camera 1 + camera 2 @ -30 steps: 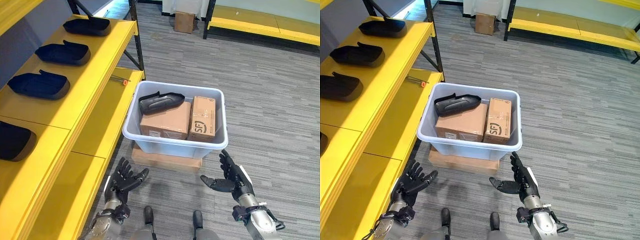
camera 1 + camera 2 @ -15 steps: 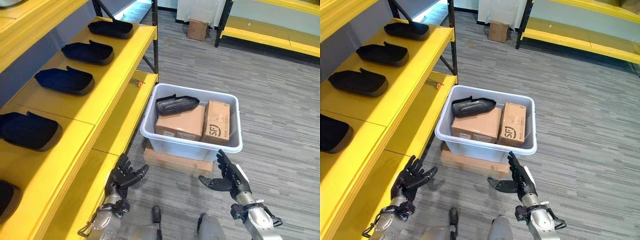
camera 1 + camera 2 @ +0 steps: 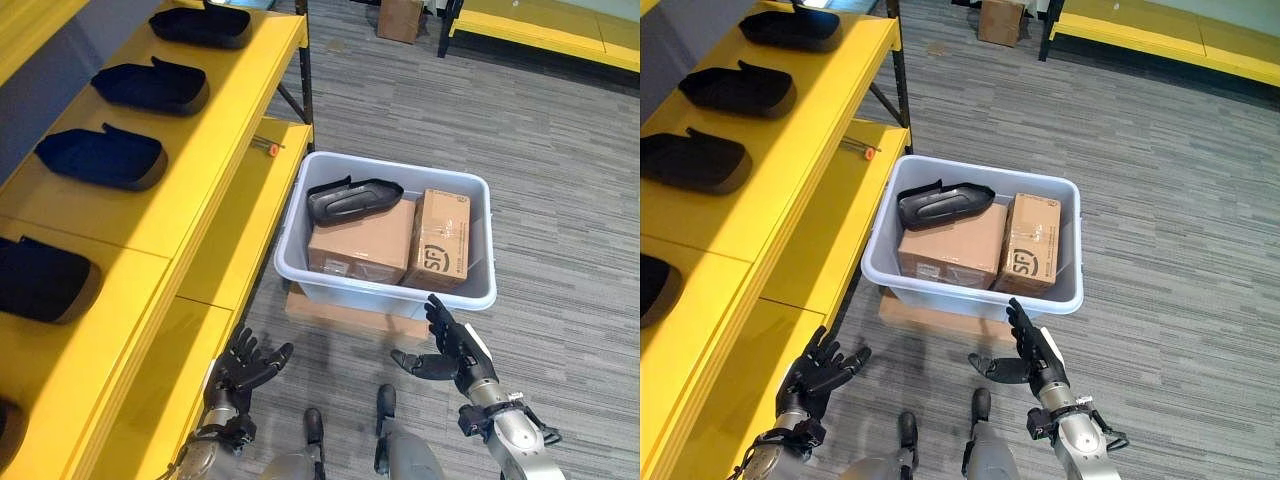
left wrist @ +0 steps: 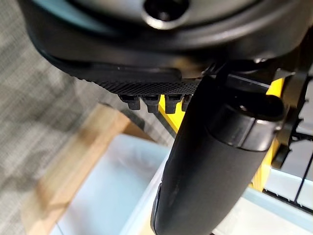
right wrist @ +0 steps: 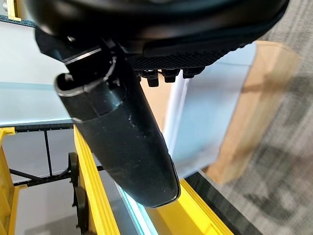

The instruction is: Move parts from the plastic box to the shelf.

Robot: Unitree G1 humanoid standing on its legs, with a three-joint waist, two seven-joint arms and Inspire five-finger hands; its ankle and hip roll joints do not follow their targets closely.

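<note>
Left eye view | plastic box [image 3: 300, 283]: black part [image 3: 352, 198] atop cartons [image 3: 362, 243] | left robot hand [image 3: 240, 372], right robot hand [image 3: 455, 350]: both released

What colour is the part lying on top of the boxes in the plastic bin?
Black part, clearest in the left eye view.

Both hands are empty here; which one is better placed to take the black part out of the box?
Probably the left hand. The black part lies on the cardboard boxes at the left end of the grey plastic box, next to the yellow shelf. The right hand, also open, is at the box's right front.
</note>
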